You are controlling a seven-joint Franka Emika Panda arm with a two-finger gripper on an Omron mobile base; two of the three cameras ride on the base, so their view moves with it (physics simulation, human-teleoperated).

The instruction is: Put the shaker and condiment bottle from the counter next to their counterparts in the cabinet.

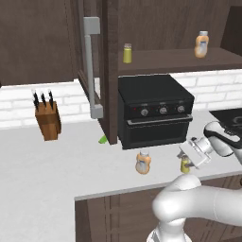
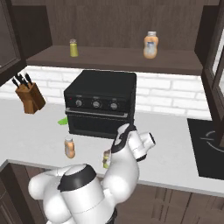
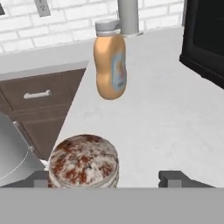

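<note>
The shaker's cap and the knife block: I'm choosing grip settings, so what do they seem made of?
Shaker: its cap looks like speckled brown-and-cream stone or rusted metal, matte; hard to tell. Knife block: apparently wood, with a warm brown, unglossy finish.

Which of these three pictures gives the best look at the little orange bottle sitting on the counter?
The hand view: the orange bottle appears large and unobstructed, with cap and label clear. The left base view shows it small in front of the black oven. The right base view shows it small too, left of the arm.
</note>
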